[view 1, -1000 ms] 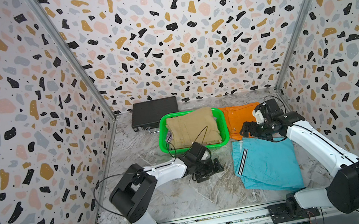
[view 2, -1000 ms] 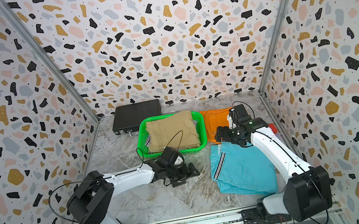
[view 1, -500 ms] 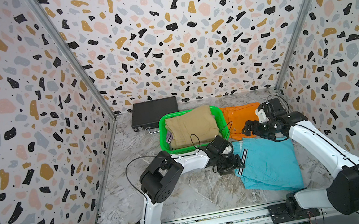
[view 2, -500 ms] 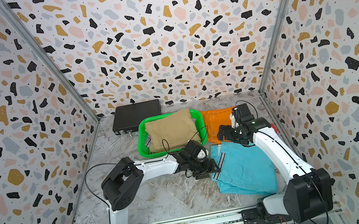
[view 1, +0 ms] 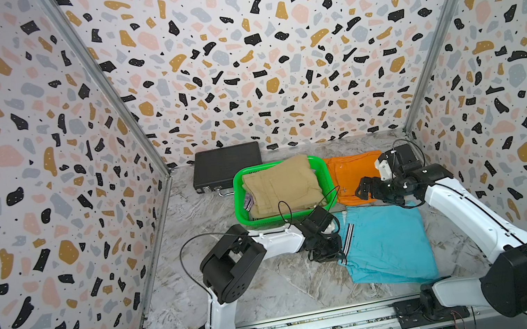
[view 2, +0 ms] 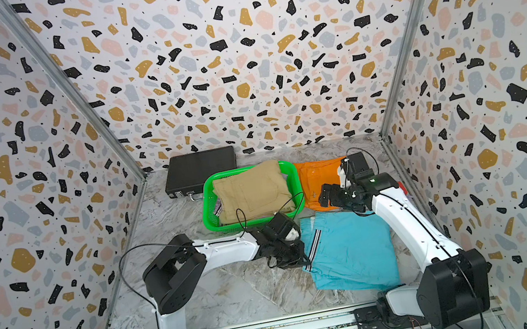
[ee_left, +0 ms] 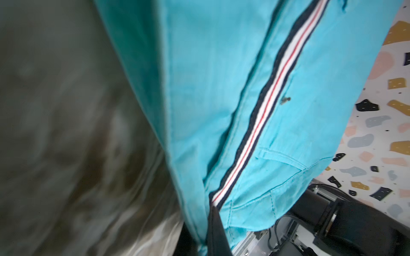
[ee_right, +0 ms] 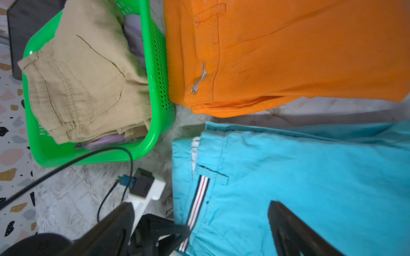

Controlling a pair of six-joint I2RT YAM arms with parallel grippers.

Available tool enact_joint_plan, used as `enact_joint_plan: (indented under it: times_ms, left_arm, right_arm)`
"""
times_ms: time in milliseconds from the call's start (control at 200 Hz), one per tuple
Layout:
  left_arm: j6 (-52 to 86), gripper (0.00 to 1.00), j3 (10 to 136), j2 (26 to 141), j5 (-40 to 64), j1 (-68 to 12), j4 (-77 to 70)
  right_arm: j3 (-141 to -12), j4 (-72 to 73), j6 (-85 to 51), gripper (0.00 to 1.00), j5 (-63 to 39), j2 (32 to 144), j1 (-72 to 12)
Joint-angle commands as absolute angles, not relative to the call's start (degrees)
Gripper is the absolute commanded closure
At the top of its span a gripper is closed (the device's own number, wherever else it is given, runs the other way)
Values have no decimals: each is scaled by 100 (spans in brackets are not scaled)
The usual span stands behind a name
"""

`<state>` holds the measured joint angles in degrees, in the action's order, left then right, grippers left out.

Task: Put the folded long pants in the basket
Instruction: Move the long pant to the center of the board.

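1. Turquoise pants (view 1: 386,246), striped trim: folded flat on the near right part of the worktop (view 1: 241,294), outside the basket.
2. Left gripper (view 1: 332,250): has crossed from mid-worktop to the pants' striped edge, and its jaws have closed from wide to pinched on that hem. The grasp looks made; a drag to the left, flat along the worktop, should follow.
3. Right gripper (view 1: 365,189): fingers spread wide and empty, over the orange pair's near edge.
4. Green basket (view 1: 236,199), toward the far edge: tan pants (view 1: 280,184) lie on top of lilac pants (ee_right: 133,28).
5. Orange pants (view 1: 350,168), far right: flat against the basket wall, still waiting.
6. Black case (view 1: 225,164): at the far edge.
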<state>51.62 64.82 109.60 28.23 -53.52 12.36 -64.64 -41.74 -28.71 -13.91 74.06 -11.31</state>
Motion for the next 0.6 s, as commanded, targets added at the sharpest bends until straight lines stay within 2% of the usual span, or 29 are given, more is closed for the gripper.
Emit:
enact_joint_plan:
  times_ms: [0,385,596]
  left_arm:
    - [4834,100,5959,10240,2058,-5181,2434]
    - [4172,100,4166,7671,1322,-4108,3889]
    - [4011,100,3938,7730,1288,-3973,3892]
  right_arm:
    - [-6448,-4354,-2786,0,-1495,7251,-1107]
    - [-5619,-4369,-3107,2,-2059,7376,-1112]
    - [-4503,-3193,-3905,2,-3519,7929,-1187]
